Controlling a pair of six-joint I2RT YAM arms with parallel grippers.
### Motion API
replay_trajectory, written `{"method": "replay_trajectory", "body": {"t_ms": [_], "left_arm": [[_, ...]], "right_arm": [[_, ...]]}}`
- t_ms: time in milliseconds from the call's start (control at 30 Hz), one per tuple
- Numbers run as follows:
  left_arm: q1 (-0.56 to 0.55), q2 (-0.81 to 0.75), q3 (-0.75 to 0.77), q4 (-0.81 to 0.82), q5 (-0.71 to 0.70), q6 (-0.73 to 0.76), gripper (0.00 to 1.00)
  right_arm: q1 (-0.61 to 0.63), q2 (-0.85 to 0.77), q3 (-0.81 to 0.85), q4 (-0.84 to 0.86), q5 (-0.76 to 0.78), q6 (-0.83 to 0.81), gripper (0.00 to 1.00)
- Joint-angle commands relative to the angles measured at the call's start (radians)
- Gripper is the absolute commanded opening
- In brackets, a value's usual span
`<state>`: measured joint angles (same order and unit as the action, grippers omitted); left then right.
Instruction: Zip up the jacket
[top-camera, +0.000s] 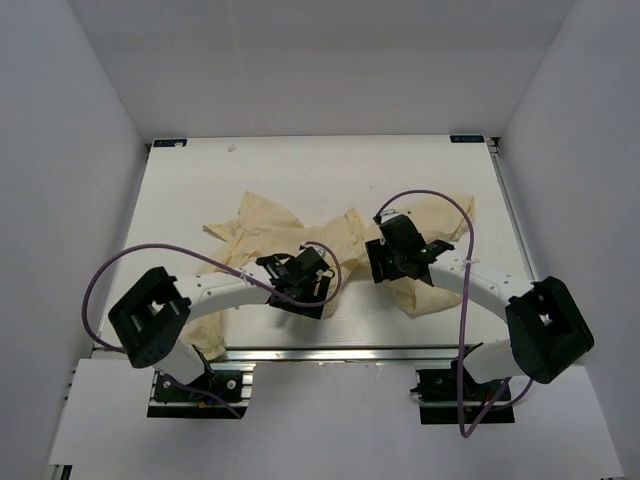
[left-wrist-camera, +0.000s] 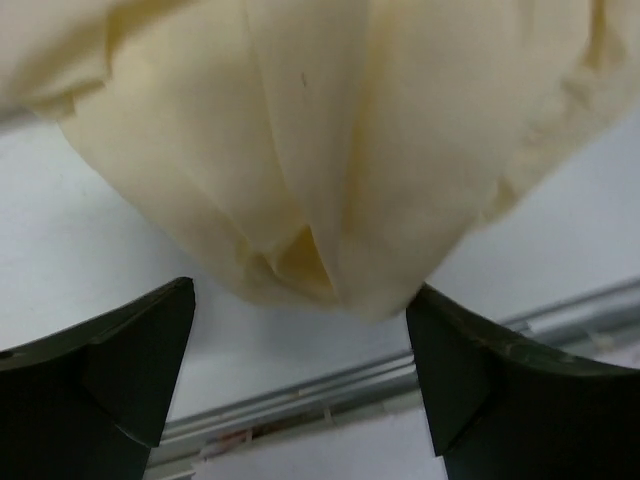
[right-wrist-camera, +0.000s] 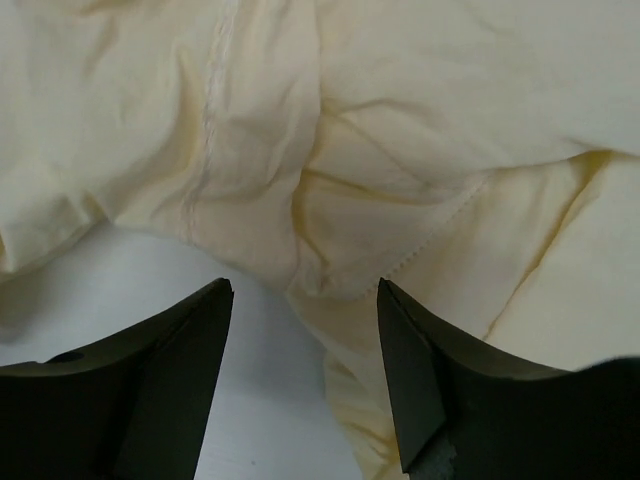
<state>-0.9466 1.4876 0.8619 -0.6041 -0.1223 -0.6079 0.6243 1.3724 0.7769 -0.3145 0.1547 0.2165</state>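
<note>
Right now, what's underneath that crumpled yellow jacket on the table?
The jacket lies crumpled straight on the white table, which shows around its edges in every view. Nothing else peeks out. Whatever might sit beneath the folds is covered and cannot be seen.

Crumpled cream jacket (top-camera: 345, 232), loosely spread out

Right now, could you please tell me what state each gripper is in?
Left gripper: open, facing the pale yellow thin fabric jacket, holding nothing.
Right gripper: open over the jacket, holding nothing.
</note>
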Motion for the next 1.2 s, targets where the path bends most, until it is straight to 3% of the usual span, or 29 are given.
{"method": "replay_trajectory", "body": {"t_ms": [0,100,133,167,233,267,433,633,833,967,1167], "left_arm": [[-0.003,0.049,0.086,0.006,-0.096,0.030,0.86],[-0.003,0.083,0.118,0.039,-0.105,0.059,0.60],[-0.003,0.092,0.127,0.044,-0.114,0.077,0.44],[-0.003,0.095,0.137,0.046,-0.120,0.085,0.30],[-0.003,0.105,0.186,0.021,-0.157,0.092,0.00],[-0.003,0.102,0.204,0.006,-0.172,0.097,0.00],[-0.003,-0.008,0.290,-0.052,-0.255,0.100,0.00],[-0.003,-0.199,0.454,-0.059,-0.280,0.138,0.00],[-0.003,-0.303,0.682,-0.034,-0.068,0.253,0.00],[-0.003,-0.355,0.854,-0.059,0.050,0.270,0.00],[-0.003,-0.426,0.983,-0.032,0.193,0.283,0.00]], "right_arm": [[0.006,0.011,0.067,0.098,0.077,0.010,0.64],[0.005,0.001,0.048,0.213,0.085,0.004,0.47],[0.005,0.004,0.045,0.236,0.083,-0.009,0.40],[0.005,0.019,0.056,0.255,0.097,-0.029,0.23],[0.002,0.040,0.082,0.262,0.121,-0.045,0.09],[0.003,0.051,0.096,0.261,0.131,-0.052,0.00],[0.002,-0.018,0.140,0.252,0.114,-0.078,0.00],[0.003,-0.321,0.238,0.235,0.166,-0.153,0.00],[0.003,-0.473,0.536,0.089,0.066,-0.264,0.00],[0.003,-0.558,0.735,0.091,-0.062,-0.290,0.00],[0.003,-0.558,0.971,0.066,-0.268,-0.295,0.00]]}}
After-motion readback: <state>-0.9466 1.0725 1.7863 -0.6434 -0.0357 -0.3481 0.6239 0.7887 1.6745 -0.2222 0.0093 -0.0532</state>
